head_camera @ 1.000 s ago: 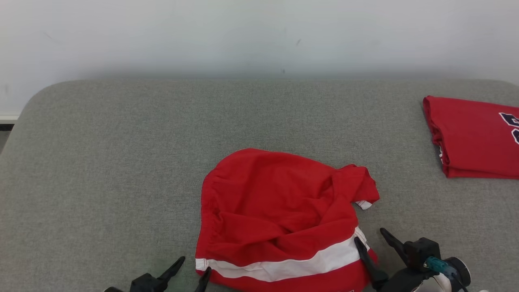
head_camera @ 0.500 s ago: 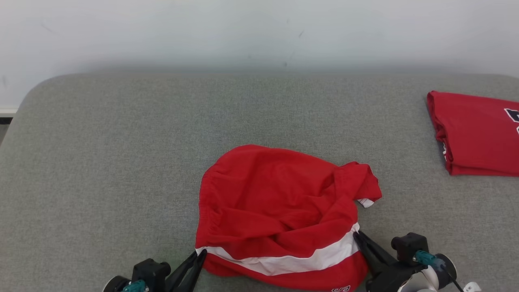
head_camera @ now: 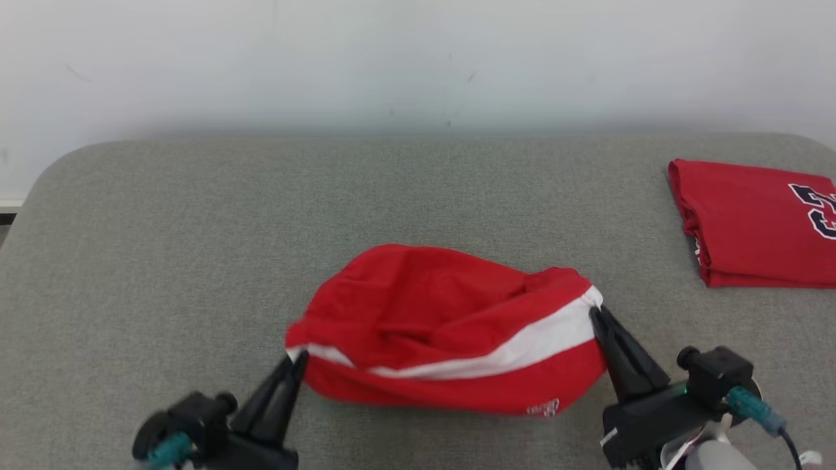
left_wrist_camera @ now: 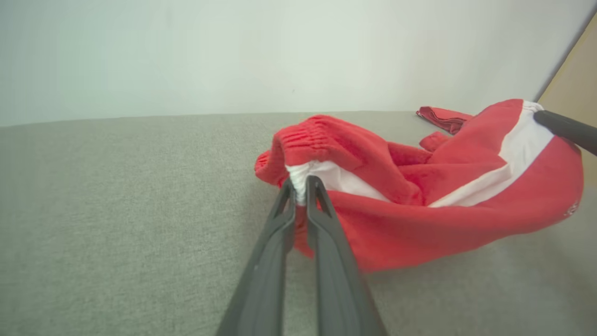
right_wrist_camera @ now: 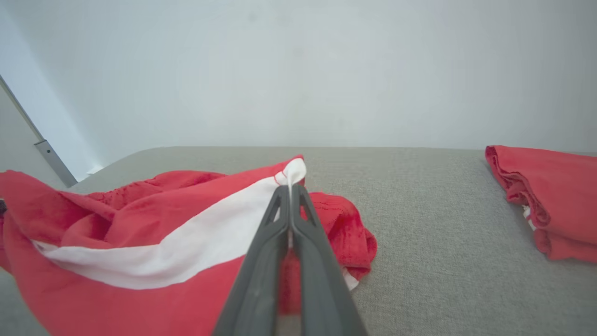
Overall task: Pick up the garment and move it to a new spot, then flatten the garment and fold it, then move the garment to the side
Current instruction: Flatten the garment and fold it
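The garment [head_camera: 450,333] is a pair of red shorts with a white stripe, hanging crumpled between my two grippers just above the grey surface. My left gripper [head_camera: 297,358] is shut on its left end at the white stripe by the gathered waistband [left_wrist_camera: 301,184]. My right gripper [head_camera: 594,310] is shut on the right end of the white stripe [right_wrist_camera: 290,179]. In the left wrist view the garment [left_wrist_camera: 419,196] sags between the held ends, and the right gripper's finger [left_wrist_camera: 564,130] shows at the far right. In the right wrist view the garment [right_wrist_camera: 140,252] trails down to the left.
A folded red shirt [head_camera: 757,225] with dark lettering lies at the right edge of the grey padded surface [head_camera: 196,228]; it also shows in the right wrist view [right_wrist_camera: 550,196]. A pale wall stands behind the surface.
Both grippers have closed on the garment's near corners and lifted them up and forward. The near edge has risen off the surface and the cloth has bunched beneath it.
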Tool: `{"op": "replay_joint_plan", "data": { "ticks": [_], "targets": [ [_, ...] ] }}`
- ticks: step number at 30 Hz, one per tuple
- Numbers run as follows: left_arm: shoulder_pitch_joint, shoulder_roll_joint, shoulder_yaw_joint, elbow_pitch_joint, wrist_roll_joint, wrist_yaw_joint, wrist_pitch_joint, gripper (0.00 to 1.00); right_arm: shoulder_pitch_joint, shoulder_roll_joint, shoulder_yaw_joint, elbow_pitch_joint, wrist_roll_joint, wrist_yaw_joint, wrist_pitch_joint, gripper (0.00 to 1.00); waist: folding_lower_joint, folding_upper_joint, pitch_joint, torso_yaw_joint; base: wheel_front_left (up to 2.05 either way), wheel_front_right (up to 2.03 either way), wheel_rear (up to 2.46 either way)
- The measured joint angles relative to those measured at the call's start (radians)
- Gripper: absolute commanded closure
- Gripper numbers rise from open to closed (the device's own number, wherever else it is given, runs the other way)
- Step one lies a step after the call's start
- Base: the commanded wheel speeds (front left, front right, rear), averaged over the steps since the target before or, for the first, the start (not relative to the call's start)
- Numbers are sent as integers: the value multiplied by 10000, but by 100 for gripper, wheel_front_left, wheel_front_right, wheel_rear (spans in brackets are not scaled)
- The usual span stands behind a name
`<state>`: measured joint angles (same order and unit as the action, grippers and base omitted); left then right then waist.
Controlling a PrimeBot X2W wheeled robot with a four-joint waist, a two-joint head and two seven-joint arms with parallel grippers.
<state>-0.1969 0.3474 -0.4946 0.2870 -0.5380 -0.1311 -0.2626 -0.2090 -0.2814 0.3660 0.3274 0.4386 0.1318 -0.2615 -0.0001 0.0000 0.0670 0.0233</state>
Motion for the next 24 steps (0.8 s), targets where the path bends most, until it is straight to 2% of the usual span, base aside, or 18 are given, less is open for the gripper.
{"op": "replay_joint_plan", "data": {
  "ticks": [4,11,14,19,24],
  "targets": [
    [-802,192,184,-368,-107,0,2,100,-444,63,-88,-391,412,0,0,100,0,0,93,-82,0,0,0],
    [-3648,869,-566,-635,-903,0,658,100,-2528,146,-180,-222,1578,0,176,100,1,0,596,-219,0,0,0],
    [-5358,1231,-832,-633,-1315,0,1139,100,-3998,146,-251,13,1929,0,449,100,1,1,1005,-282,0,0,0],
    [-8527,1346,-1126,-245,-2046,0,1774,100,-6734,73,-512,516,2155,0,890,100,3,1,1886,-384,0,0,0],
    [-11569,1315,-1290,796,-2554,0,2103,100,-9711,71,-796,1379,2249,0,1400,100,3,2,2878,-485,0,0,0]
  ]
}}
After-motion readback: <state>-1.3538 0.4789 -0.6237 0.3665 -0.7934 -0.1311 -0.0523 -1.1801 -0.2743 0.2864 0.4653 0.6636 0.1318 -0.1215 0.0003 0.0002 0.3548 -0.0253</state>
